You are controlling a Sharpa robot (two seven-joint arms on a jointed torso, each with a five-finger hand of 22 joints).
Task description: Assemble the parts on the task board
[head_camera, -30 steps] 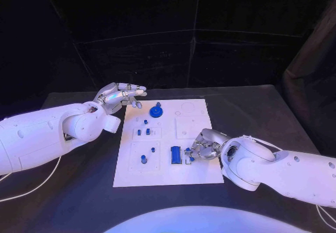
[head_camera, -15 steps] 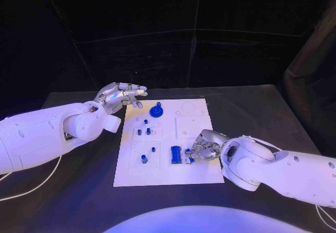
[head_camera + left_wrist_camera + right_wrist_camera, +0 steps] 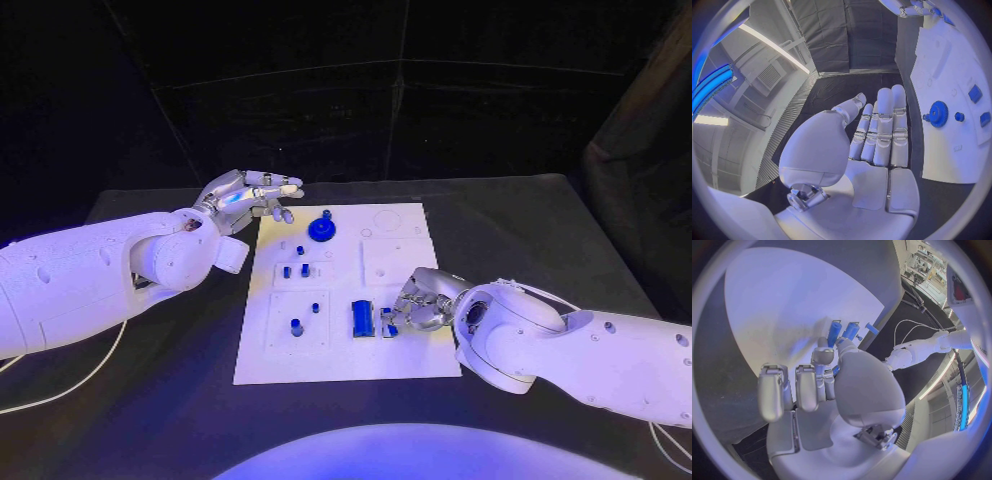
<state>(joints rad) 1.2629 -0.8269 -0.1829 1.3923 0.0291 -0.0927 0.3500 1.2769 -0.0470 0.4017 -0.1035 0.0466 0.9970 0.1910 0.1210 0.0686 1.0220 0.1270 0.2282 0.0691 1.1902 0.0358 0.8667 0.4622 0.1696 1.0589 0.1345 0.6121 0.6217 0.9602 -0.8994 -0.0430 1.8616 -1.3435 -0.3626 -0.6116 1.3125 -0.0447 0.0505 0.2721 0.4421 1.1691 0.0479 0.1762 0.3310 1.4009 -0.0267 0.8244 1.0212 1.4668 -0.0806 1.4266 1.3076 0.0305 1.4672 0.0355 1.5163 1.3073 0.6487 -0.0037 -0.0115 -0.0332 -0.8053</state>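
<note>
The white task board (image 3: 397,225) lies mid-table. On it are a blue gear (image 3: 322,231), a blue block (image 3: 362,318) and several small blue pegs (image 3: 296,325). My right hand (image 3: 420,304) is held above the board just right of the block, fingers curled in, pinching a small blue part (image 3: 389,323). The right wrist view shows the right hand (image 3: 832,385) with a blue bit (image 3: 836,371) between thumb and fingers, and two blue pieces (image 3: 834,332) just beyond the fingertips. My left hand (image 3: 253,195) hovers by the board's far left corner, holding nothing. Its flat palm (image 3: 876,150) shows in the left wrist view beside the gear (image 3: 939,113).
The black table (image 3: 534,230) surrounds the board, bare on the right and in front. A pale cable (image 3: 58,385) lies at the near left. Dark curtains close off the back.
My right hand has shifted very slightly at the blue block. The left hand and the parts on the board have stayed put.
</note>
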